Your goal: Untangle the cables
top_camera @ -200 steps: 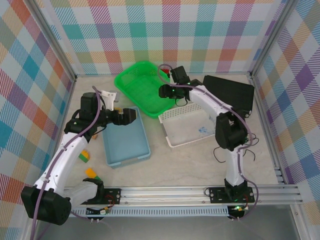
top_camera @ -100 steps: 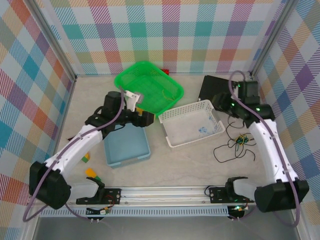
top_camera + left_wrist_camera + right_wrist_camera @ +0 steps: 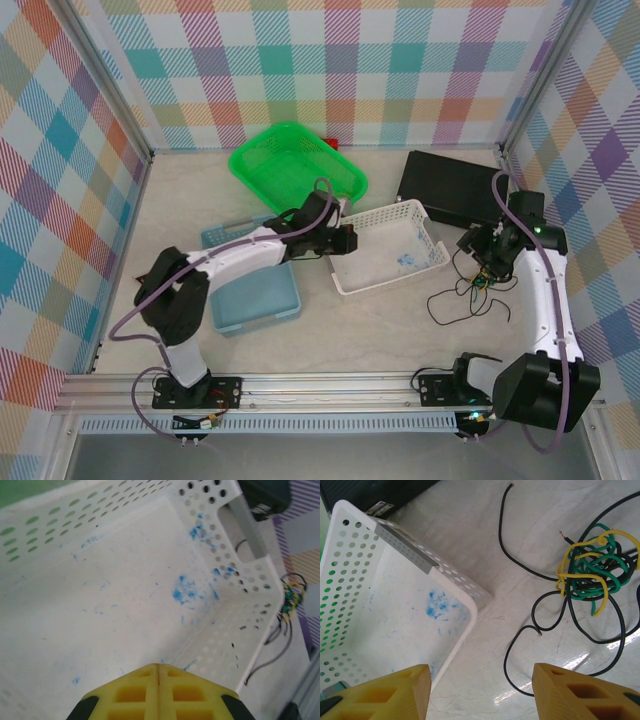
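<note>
One tangle of cables [image 3: 478, 283] is being seen on the table [image 3: 380, 330] just right of the white perforated basket [image 3: 395, 278], lying ahead and to the right of the right gripper [image 3: 482, 255], whose fingers are being held spread and empty near it. The left gripper [image 3: 158, 669] is being held closed on nothing over the basket floor, so the right arm is being judged nearer. Three wire colours are being counted in the tangle: black, yellow, green.
</note>
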